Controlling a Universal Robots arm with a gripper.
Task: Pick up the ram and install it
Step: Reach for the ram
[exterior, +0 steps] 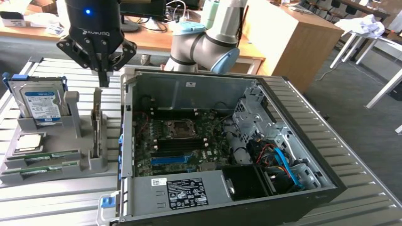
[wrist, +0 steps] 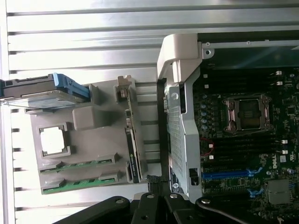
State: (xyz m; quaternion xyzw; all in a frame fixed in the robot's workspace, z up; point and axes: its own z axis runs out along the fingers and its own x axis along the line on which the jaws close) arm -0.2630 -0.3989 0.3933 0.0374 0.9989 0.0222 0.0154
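Grey rack (exterior: 75, 162), at the case's 9 o'clock: ram (exterior: 96, 127) stands on edge in its slot.
Gripper (exterior: 103, 77), at the ram's 1 o'clock: fingers pressed together, empty.
Risk: descending unopened, it likely strikes the upright card's edge or the computer case (exterior: 127, 117).

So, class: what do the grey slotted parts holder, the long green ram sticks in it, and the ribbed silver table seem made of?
Grey slotted parts holder: probably plastic, matte; uniform dull grey, no glints. Long green ram sticks: circuit-board laminate, judging by the green edges. Ribbed silver table: likely aluminium, satin; bright sheen along its ribs.
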